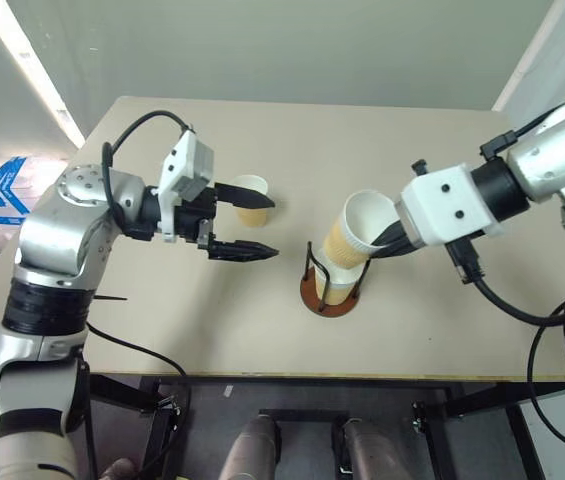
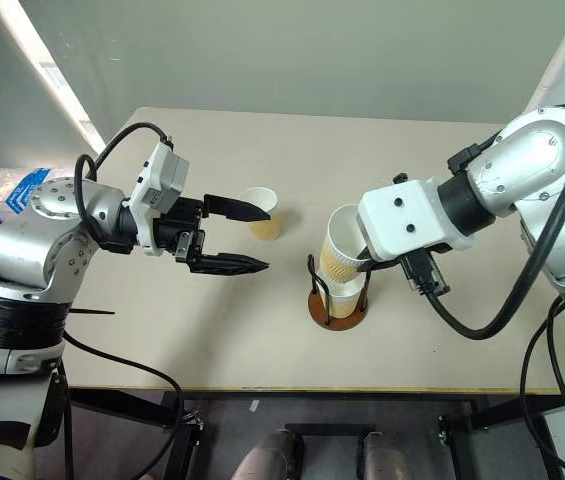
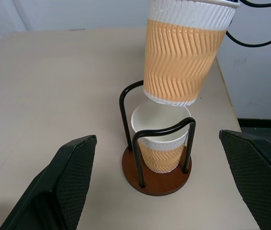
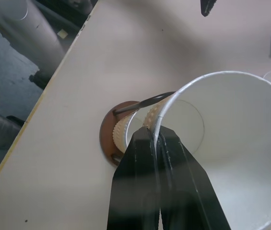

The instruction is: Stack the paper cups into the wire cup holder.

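Note:
The wire cup holder (image 1: 333, 298) stands near the middle of the table with one paper cup (image 3: 160, 143) seated inside its black loops. My right gripper (image 1: 386, 238) is shut on the rim of a second paper cup (image 1: 355, 233), one finger inside and one outside. That cup hangs tilted, its bottom just above the seated cup's rim and clear of it. My left gripper (image 1: 274, 228) is open and empty to the left of the holder, pointing at it. A third paper cup (image 2: 261, 212) stands upright on the table just behind the left gripper's fingers (image 3: 73, 177).
The beige table (image 1: 162, 320) has its front edge close below the holder. Black cables (image 1: 522, 310) hang from the right arm over the table's right side. A blue box (image 1: 2, 186) lies on the floor beyond the left edge.

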Available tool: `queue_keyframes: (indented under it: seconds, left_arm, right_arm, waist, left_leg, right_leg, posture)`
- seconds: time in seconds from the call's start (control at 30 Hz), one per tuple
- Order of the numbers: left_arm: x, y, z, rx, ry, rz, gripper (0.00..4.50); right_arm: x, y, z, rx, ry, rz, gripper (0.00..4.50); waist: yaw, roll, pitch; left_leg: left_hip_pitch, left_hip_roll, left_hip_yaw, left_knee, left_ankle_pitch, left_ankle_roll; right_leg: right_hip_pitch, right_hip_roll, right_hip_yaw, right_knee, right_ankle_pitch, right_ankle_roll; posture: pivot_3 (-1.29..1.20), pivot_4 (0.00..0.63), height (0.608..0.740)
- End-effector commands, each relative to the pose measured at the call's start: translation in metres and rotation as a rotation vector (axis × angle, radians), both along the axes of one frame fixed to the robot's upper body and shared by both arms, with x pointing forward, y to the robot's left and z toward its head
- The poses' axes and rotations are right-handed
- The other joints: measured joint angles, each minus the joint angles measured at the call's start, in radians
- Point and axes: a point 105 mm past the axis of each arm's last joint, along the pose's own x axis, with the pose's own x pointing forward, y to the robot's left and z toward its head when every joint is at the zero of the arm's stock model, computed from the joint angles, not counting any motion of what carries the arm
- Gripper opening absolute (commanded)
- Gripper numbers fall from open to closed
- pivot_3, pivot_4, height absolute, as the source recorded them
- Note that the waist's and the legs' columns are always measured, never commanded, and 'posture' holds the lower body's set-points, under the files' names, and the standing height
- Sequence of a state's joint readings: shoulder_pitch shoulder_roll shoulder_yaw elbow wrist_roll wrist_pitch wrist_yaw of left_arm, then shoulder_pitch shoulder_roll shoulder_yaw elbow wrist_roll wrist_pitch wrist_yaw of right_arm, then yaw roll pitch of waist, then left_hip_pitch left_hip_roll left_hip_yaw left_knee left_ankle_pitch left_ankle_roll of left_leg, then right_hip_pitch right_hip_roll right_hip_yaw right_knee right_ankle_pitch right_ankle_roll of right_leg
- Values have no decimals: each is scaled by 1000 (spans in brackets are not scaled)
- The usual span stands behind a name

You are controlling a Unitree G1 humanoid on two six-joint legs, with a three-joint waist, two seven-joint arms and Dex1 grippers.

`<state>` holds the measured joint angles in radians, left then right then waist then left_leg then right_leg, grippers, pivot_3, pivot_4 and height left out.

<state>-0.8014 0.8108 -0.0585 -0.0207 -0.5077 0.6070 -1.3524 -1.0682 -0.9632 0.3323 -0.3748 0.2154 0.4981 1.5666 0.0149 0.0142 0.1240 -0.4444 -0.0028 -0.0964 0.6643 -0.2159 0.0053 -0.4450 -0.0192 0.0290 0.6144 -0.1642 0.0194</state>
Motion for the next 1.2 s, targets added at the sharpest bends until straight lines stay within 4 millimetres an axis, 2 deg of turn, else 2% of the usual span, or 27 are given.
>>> queue_keyframes:
  seconds: [0.03, 0.4, 0.53, 0.67, 0.8, 0.93, 1.03, 1.2]
  left_arm:
    - [-2, -2, 13, -7, -56, -9, 4500]
    - [-3, 1, 14, -8, -59, 12, 4500]
    - [-3, 1, 11, 1, -59, 17, 4500]
    - [-2, 2, 8, 7, -60, 26, 4500]
    - [6, 5, 8, 26, -95, 76, 4500]
    - [19, 16, 7, 95, -166, 160, 4500]
    - [25, 22, 9, 129, -215, 195, 4500]
    - [62, 30, 3, 261, -348, 332, 4500]
  right_arm:
    - [3, 0, 0, -2, -38, -1, 37]
    - [8, 5, -18, -45, -30, 29, 37]
    - [9, 7, -20, -42, -28, 23, 959]
    - [13, 10, -16, -8, -48, -4, 2329]
    - [24, 9, 1, 105, -82, -80, 3674]
    - [34, -4, 28, 314, -25, -236, 3674]
    - [36, -12, 39, 445, 33, -322, 3674]
    - [34, -20, 49, 739, 192, -418, 3674]
  waist:
    - [0, 0, 0]
    - [-1, 0, 0]
    - [0, 0, 0]
    - [-1, 0, 0]
    - [-1, 0, 0]
    - [0, 0, 0]
    - [0, 0, 0]
    - [3, 0, 0]
  left_leg:
    - [0, 0, 0, 0, 0, 0]
    - [0, 0, 0, 0, 0, 0]
    - [0, 0, 0, 0, 1, -1]
    - [0, 0, 0, 0, 1, -1]
    - [0, 0, 0, 0, 1, -1]
    - [0, 0, 0, 1, 1, -1]
    - [0, 0, 0, 0, 1, -1]
    - [0, 0, 0, 0, 2, -2]
  right_leg:
    - [0, 0, 0, 0, 0, 0]
    - [0, 0, 0, 1, 0, 0]
    - [0, 0, 0, 2, 0, 0]
    - [0, 0, 0, 2, 0, 0]
    - [-1, 0, 0, 2, 0, -1]
    - [0, 0, 0, 2, 0, -1]
    - [-1, 0, 0, 2, 0, -1]
    - [-1, 0, 0, 2, 0, -1]
  posture:
    - [0, 150, 740]
    - [0, 150, 740]
    - [0, 150, 740]
    - [0, 150, 740]
    - [0, 150, 740]
    - [0, 150, 740]
    - [0, 150, 740]
    - [0, 150, 740]
